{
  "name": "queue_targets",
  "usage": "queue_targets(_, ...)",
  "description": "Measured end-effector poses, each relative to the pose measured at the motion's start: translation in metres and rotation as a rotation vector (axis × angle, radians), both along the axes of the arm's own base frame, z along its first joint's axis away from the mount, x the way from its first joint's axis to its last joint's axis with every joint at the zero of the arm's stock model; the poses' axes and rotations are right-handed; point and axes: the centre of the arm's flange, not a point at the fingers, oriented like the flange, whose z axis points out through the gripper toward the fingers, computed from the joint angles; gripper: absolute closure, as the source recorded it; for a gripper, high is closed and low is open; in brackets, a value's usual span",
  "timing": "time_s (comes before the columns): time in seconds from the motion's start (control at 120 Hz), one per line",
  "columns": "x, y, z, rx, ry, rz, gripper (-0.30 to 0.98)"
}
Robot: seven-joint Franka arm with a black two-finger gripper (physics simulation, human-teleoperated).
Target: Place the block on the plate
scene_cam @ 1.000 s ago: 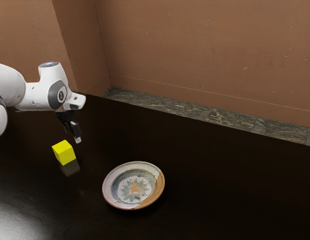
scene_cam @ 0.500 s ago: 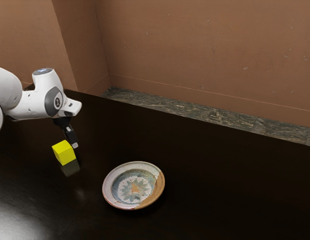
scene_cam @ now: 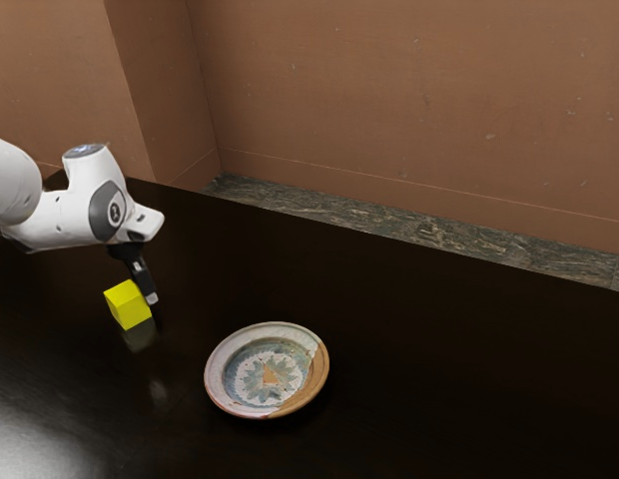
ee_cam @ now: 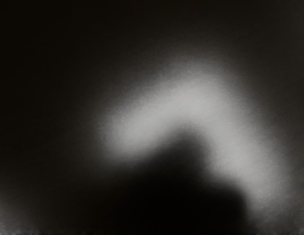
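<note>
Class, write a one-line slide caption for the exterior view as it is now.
White arm lowered close by a yellow block on a dark table, an empty plate nearby.

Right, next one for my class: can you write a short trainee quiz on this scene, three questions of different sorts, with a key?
1. Multiple choice: what colour is the block?
a) red
b) yellow
c) blue

2. True or false: the block is off the plate.

3. Fill in the missing word: in the exterior view, the pincer appears closer to the ____ than to the plate.

Key: 1. b; 2. true; 3. block
</note>
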Motion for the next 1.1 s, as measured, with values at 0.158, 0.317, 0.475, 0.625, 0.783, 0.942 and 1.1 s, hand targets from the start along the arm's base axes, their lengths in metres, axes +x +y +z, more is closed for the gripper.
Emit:
queue_targets(0.158, -0.004, 0.001, 0.004, -0.005, -0.008, -0.002, 0.0)
queue_targets(0.317, -0.011, 0.002, 0.007, -0.008, -0.005, -0.004, 0.0)
queue_targets(0.475, -0.018, 0.009, 0.009, -0.006, -0.003, 0.005, 0.0)
queue_targets(0.625, -0.028, 0.012, 0.002, -0.012, 0.015, 0.012, 0.0)
queue_targets(0.783, -0.034, 0.011, -0.003, -0.019, 0.023, 0.015, 0.0)
queue_targets(0.942, -0.041, 0.016, -0.006, -0.027, 0.027, 0.037, 0.0)
queue_targets(1.1, -0.043, 0.018, -0.005, -0.029, 0.025, 0.043, 0.06)
